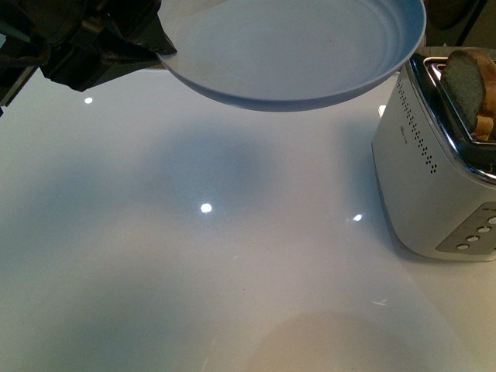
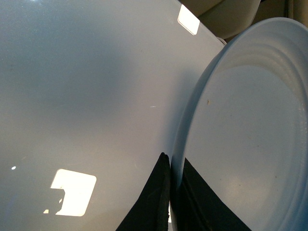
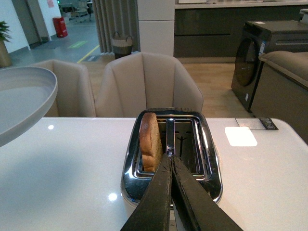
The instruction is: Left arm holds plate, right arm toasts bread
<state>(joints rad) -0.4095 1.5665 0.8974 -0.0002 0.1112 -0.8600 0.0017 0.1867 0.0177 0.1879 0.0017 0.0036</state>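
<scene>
Pale blue-grey, the plate (image 1: 294,46) hangs in the air above the white table (image 1: 194,271), pinched at its rim by the left arm's gripper (image 1: 165,51). The left wrist view shows 1 black jaw under the rim and 1 over it, clamped tight on the edge. The plate sits roughly level, empty, and near the toaster (image 1: 426,178) without touching it. That height and closeness look chosen so a slice lifted out has only a short way to travel.

The bread (image 3: 150,142) stands upright in 1 of the 2 slots, the one on the plate's side, with its rounded top a little above the chrome. The other slot is empty. The right gripper (image 3: 169,161) hovers well above the toaster and short of it, with its jaws pressed together on nothing, tips well away from the strip between the slots. As I read it, it must spread them and shift over the crust before it can take the slice; a grip too near the top edge may tear the crumb
</scene>
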